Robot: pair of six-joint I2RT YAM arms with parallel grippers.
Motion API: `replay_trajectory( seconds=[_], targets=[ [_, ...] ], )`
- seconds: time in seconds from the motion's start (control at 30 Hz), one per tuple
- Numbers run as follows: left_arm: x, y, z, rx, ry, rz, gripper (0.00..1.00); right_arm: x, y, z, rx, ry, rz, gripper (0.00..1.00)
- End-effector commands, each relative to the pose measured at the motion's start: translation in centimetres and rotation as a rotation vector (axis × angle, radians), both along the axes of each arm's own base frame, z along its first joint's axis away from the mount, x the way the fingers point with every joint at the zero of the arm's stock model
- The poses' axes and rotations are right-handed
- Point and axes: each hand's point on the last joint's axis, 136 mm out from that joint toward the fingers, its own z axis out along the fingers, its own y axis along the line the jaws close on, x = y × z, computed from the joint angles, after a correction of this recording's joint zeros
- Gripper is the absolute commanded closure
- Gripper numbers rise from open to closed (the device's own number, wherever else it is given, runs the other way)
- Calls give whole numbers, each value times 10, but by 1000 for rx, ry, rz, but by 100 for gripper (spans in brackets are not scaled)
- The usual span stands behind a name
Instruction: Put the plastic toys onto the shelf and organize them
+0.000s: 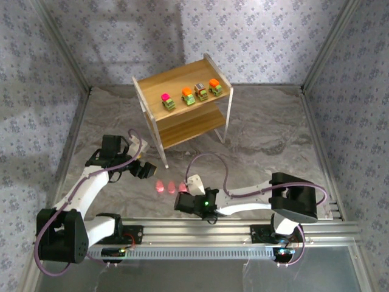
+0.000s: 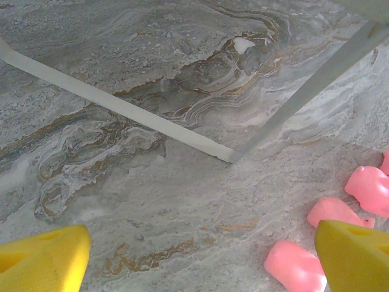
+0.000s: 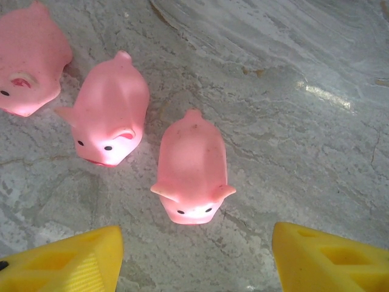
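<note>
Several green-yellow toy cars (image 1: 188,96) stand in a row on the top board of the wooden shelf (image 1: 159,85). Four pink pig toys (image 1: 172,187) lie on the table in front of the shelf. My right gripper (image 1: 185,201) is open just short of them. In the right wrist view the nearest pig (image 3: 194,167) faces the empty gap of that gripper (image 3: 197,261), with two more pigs (image 3: 112,115) to its left. My left gripper (image 1: 144,170) is open and empty (image 2: 200,267), with pigs (image 2: 295,266) by its right finger (image 2: 355,255).
The shelf's white legs (image 2: 121,106) cross the table ahead of the left gripper. The shelf's lower board (image 1: 188,125) carries nothing. Patterned walls and metal frame posts (image 1: 316,61) close in the marbled table (image 1: 273,134).
</note>
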Motion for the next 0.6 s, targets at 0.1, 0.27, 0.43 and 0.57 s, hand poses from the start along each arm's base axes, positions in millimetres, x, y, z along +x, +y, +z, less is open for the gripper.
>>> replay_trajectory(
  seconds=[0.1,0.27,0.43,0.57],
  targets=[
    [2,-3,3,-6,-6,-7,5,4,-8,-12,-11,18,-24,34],
    [3,-2,3,-6,-6,-5,5,6,-9,-16,-17,29,-21,38],
    [3,-2,2,-4,-5,-6,5,8,-7,-20,-19,36,-16,41],
    [3,-2,2,-4,-3,-6,5,10,-6,-22,-22,37,-11,43]
  ],
)
